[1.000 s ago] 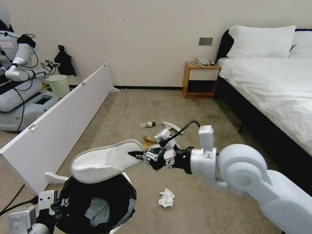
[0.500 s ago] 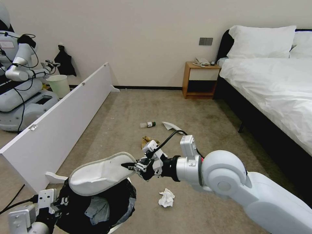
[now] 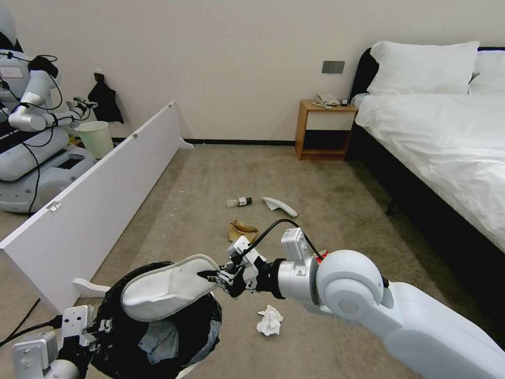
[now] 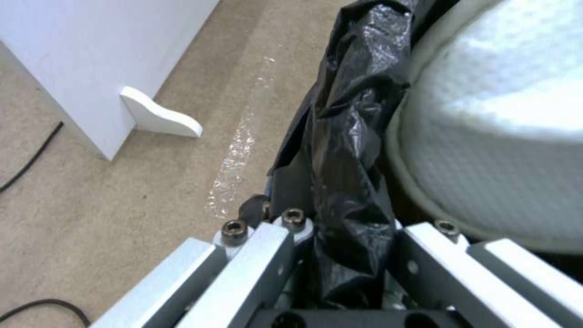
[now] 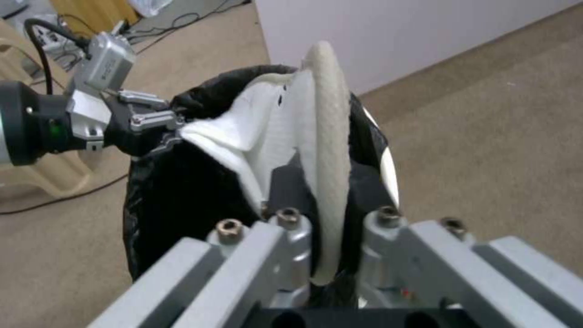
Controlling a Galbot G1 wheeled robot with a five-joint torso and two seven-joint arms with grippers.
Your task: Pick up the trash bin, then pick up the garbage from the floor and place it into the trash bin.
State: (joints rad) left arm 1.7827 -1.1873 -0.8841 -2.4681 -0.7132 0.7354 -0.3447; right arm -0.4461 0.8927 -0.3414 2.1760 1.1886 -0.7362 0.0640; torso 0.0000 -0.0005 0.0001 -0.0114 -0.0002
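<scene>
**Slipper hangs over the bin mouth, long axis pointing at 8 o'clock**

Bin (image 3: 158, 326) first, at your far left: the left gripper (image 3: 87, 331) is clamped on its black-lined rim at the 9 o'clock side, and in the left wrist view you can see the liner pinched between the jaws. The bin sits low at the near left of the head view, mouth up.

Moving right, the slipper (image 3: 168, 287) lies across that mouth. Its long axis runs from the held end at 2 o'clock down to the free end at 8 o'clock, tilted so the free end dips lowest, near the left gripper. Most of it looks to be over the opening.

Further right, the right gripper (image 3: 213, 275) is closed on the slipper's edge; it lies at 2 o'clock of the bin's centre, just past the rim.

So the slipper extends leftward from the right gripper, towards the bin. On the floor (image 3: 326, 210) beyond, a tissue (image 3: 270, 319), paper bag (image 3: 242, 230), bottle (image 3: 239, 201) and a second slipper (image 3: 280, 206) still lie.
</scene>
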